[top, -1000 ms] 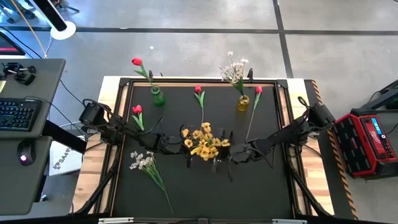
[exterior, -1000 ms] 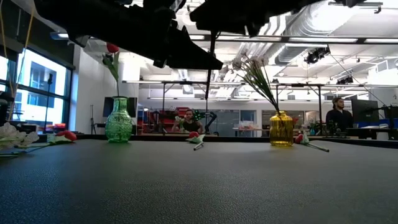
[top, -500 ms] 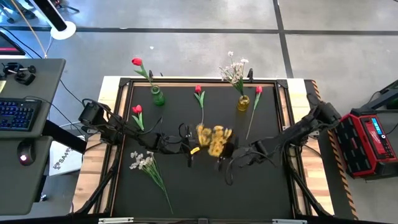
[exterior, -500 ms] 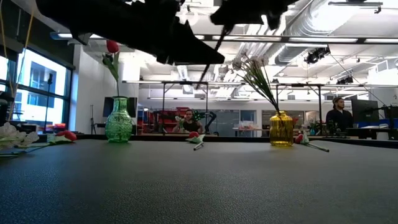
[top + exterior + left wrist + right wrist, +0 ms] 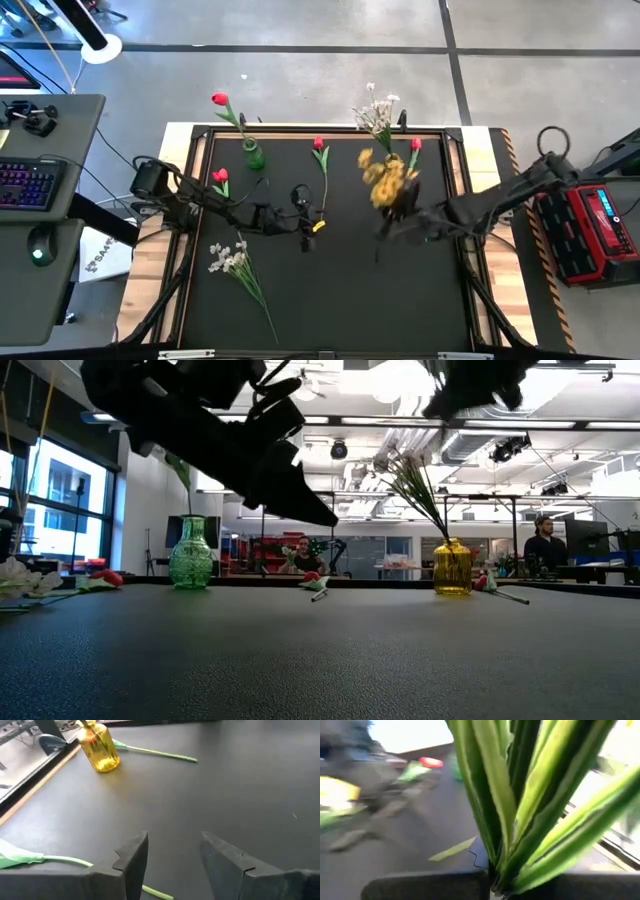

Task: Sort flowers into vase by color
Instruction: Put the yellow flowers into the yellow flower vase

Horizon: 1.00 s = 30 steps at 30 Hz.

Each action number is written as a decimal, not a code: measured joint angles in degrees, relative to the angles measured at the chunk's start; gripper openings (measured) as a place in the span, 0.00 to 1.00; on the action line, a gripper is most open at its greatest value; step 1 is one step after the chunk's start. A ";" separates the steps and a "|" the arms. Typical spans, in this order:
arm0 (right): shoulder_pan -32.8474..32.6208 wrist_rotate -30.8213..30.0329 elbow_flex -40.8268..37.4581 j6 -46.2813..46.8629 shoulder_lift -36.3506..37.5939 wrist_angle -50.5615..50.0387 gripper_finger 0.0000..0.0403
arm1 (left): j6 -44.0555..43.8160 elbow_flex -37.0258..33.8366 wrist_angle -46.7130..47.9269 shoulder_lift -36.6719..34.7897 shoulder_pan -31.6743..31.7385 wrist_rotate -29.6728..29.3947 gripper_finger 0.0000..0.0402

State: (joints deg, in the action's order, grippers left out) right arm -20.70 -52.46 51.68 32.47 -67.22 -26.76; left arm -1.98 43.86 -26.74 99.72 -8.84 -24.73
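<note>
My right gripper (image 5: 398, 215) is shut on the yellow spray (image 5: 384, 178), held up over the table just near of the yellow vase (image 5: 391, 167). That vase holds a white spray (image 5: 376, 112). The green vase (image 5: 254, 155) holds a red tulip (image 5: 220, 100). Three red tulips (image 5: 320, 160) (image 5: 412, 150) (image 5: 220, 178) and a white spray (image 5: 230, 260) lie flat on the mat. My left gripper (image 5: 308, 232) (image 5: 172, 855) is open and empty, above the mat's middle. My right gripper pinches the yellow spray's bundle of green stems and leaves (image 5: 496, 862) between its two fingers, below the blossoms. The fingers come from the table's right side. The spray is lifted clear of the table, with its blossoms (image 5: 380, 175) toward the far edge.
The two vases stand near the mat's far edge, green (image 5: 190, 555) left and yellow (image 5: 452, 568) right. A tulip stem (image 5: 155, 752) lies beside the yellow vase. A desk with a keyboard (image 5: 30, 185) stands left of the table, and a red box (image 5: 590, 225) right of it.
My right gripper has carried the yellow spray up from the mat's middle toward the table's right and far edge, close to the yellow vase. The spray has turned so its blossoms now point toward the far edge.
</note>
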 joint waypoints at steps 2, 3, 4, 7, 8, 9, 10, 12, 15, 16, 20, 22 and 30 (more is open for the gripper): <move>3.74 0.03 0.00 3.38 2.65 -6.22 0.01 | 0.01 -0.02 0.07 0.00 -0.07 0.06 0.43; 5.85 0.32 0.00 4.42 3.66 -9.14 0.01 | -0.01 0.00 -0.18 0.00 -0.11 0.11 0.43; 8.14 0.74 0.00 4.86 4.46 -11.28 0.01 | -0.02 0.00 -0.22 0.00 -0.18 0.13 0.43; 15.60 2.59 0.00 2.53 6.70 -12.86 0.01 | 0.00 -0.02 -0.97 0.02 -0.38 0.13 0.42; 18.39 3.92 0.00 0.76 7.20 -12.51 0.01 | 0.01 -0.02 -1.64 0.02 -0.47 0.13 0.42; 21.09 5.52 0.00 -1.17 7.41 -11.98 0.01 | 0.01 -0.02 -2.00 0.02 -0.55 0.13 0.42; 23.86 7.21 0.00 -3.13 7.38 -11.52 0.01 | 0.02 -0.02 -2.12 0.02 -0.55 0.13 0.42; 28.97 9.86 0.00 -7.16 7.29 -10.69 0.01 | 0.02 -0.02 -2.53 0.02 -0.59 0.15 0.42; 34.94 12.52 -0.02 -12.51 7.01 -7.26 0.01 | 0.02 0.00 -3.28 0.02 -0.61 0.15 0.42; 36.53 13.72 -0.02 -14.29 6.95 -5.73 0.01 | 0.02 0.00 -3.12 0.02 -0.61 0.15 0.42; 41.91 21.52 -0.02 -17.85 6.97 0.32 0.01 | 0.02 0.00 -3.19 0.02 -0.61 0.15 0.42; 43.64 24.57 -0.01 -17.99 6.42 1.50 0.01 | 0.04 0.00 -3.13 0.02 -0.61 0.15 0.42; 46.24 26.53 0.00 -17.99 0.58 -0.34 0.01 | 0.04 0.00 -3.12 0.02 -0.91 0.15 0.42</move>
State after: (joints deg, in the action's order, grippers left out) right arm 25.54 -25.93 51.68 14.48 -66.64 -27.10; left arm -1.93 43.86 -29.86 99.74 -9.75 -24.58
